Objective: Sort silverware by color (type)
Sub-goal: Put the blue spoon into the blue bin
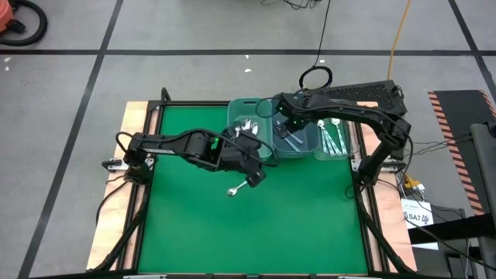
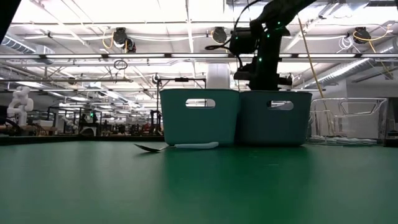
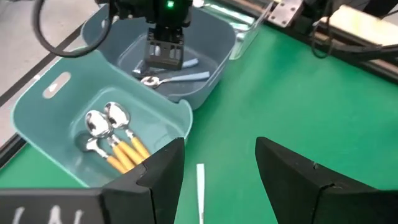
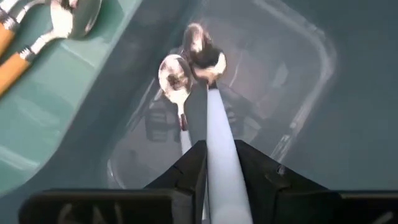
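The right gripper point(image 4: 217, 163) pinches a light-blue spoon point(image 4: 214, 121) by its thin, stiff handle over the middle bin point(image 1: 298, 147). It is light and probably slippery, so mid-handle is the best place to grip. The left gripper point(image 3: 219, 171) hangs half open and empty over a white-handled spoon point(image 1: 239, 188).

Grey tiled floor point(image 1: 155, 31) – ceiling light strips point(image 2: 93, 28), yellow cable point(image 1: 399, 27).

The right gripper point(image 3: 166, 55) hangs with its wrist tipped steeply downward, its arm reaching in from the table's right edge and bent at the elbow, both fingers pressed against a thin pale handle. The left gripper point(image 1: 252, 177) hovers high over mid-table (jaws spread, nothing between them), arm stretched forward.
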Robot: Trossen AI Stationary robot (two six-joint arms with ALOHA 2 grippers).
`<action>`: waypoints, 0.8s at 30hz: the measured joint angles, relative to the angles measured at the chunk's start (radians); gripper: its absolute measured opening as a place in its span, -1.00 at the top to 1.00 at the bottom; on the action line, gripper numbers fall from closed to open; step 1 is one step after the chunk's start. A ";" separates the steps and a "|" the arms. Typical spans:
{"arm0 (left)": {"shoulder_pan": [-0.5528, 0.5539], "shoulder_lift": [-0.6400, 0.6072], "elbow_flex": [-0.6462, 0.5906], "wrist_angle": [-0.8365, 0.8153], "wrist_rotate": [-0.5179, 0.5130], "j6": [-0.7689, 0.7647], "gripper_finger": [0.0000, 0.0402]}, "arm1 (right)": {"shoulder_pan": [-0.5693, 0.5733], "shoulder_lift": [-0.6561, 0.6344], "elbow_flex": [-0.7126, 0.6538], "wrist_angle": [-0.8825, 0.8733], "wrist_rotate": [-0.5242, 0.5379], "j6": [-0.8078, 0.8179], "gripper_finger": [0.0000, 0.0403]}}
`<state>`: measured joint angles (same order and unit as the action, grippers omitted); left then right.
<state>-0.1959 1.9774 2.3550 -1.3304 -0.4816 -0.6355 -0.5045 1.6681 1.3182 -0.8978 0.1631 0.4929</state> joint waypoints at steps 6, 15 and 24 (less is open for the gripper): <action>0.002 0.000 0.000 -0.073 -0.058 -0.058 -0.02 | 0.002 0.013 0.000 -0.034 -0.012 0.056 0.48; 0.004 -0.016 -0.078 -0.228 -0.065 -0.059 0.01 | 0.010 -0.153 0.000 -0.084 -0.049 0.064 0.03; -0.086 -0.054 -0.405 0.014 0.152 0.095 0.39 | 0.136 -0.491 0.000 -0.097 -0.062 0.071 -0.06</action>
<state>-0.2817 1.9233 1.9503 -1.3168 -0.3293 -0.5407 -0.3688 1.1772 1.3178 -0.9947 0.1013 0.5643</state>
